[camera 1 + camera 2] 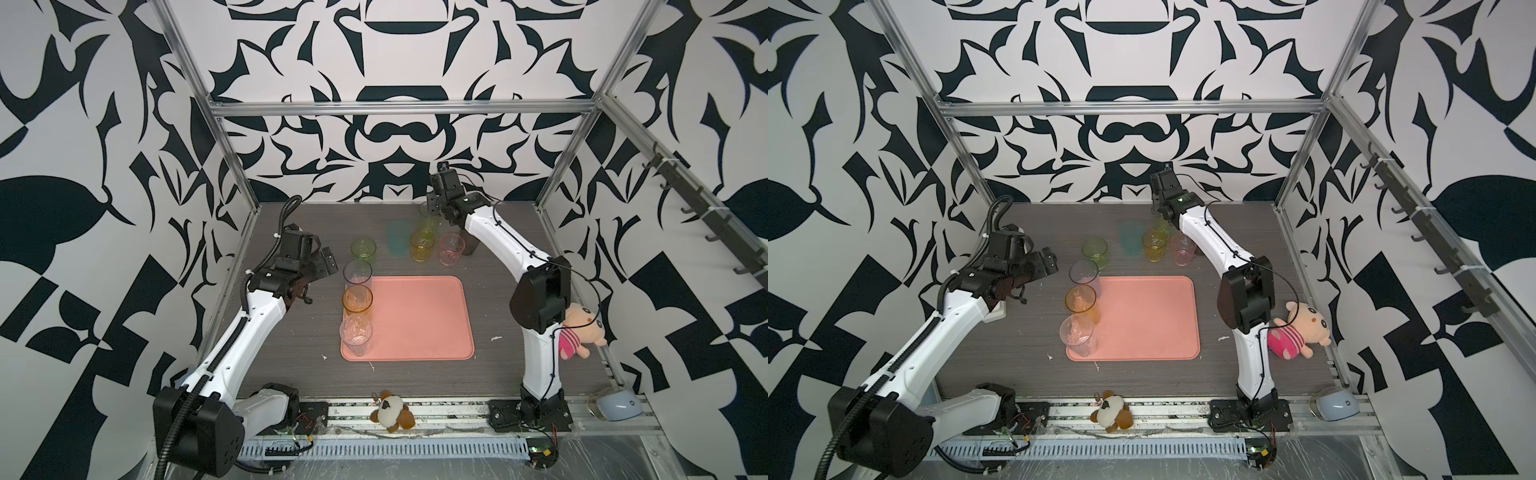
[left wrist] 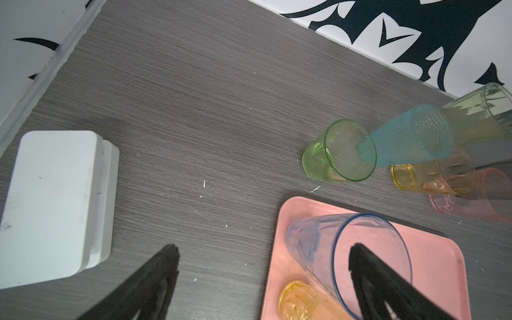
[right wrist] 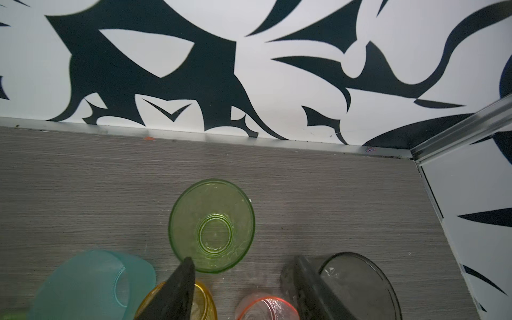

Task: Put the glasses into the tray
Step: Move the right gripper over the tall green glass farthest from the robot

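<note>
Right gripper (image 3: pixel 243 260), parted over green glass (image 3: pixel 212 225) behind tray (image 1: pixel 415 324), risks toppling close-packed yellow glass (image 3: pixel 206 302); left gripper (image 2: pixel 263 246) open.

Pink-striped plush doll (image 1: pixel 575 332) far right; brown-white plush toy (image 1: pixel 392 411) front centre; white box (image 2: pixel 55 205) left side

Bare tray (image 1: pixel 415 316) floor right of three tumblers (image 1: pixel 357 298) along its left edge; crowded glasses (image 1: pixel 422 245) just behind.

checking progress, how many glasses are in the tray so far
3, all standing along the tray's left edge: the blue-tinted glass at the far corner, the orange glass in the middle, the clear glass at the near corner. None looks hidden there.
</note>
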`<state>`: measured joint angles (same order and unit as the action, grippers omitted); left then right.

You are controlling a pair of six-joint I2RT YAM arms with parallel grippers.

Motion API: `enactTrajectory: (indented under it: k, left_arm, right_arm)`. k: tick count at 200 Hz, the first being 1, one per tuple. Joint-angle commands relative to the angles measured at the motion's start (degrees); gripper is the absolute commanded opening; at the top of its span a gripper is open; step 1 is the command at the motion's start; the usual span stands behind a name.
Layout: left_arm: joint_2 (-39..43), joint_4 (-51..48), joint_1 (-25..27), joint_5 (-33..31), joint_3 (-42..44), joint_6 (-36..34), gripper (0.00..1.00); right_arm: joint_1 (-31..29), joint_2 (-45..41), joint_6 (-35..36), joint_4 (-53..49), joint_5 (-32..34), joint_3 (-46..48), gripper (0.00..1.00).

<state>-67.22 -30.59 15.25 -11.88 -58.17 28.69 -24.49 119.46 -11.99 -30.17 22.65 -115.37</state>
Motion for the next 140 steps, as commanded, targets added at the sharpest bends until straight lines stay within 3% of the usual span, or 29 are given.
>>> enactTrajectory:
  k: [1,140]
  left_arm:
    - [-0.57,1.1,-0.13,1.0,-2.12,0.6,1.0]
    - [-2.83,1.68,-0.12,2.77,-2.93,1.48,0.99]
  right_arm:
    - [1.48,-0.61,-2.25,-1.19,-1.68,-3.24,0.61]
    - [4.45,7.76,-4.52,-3.29,-7.6,-9.47,0.6]
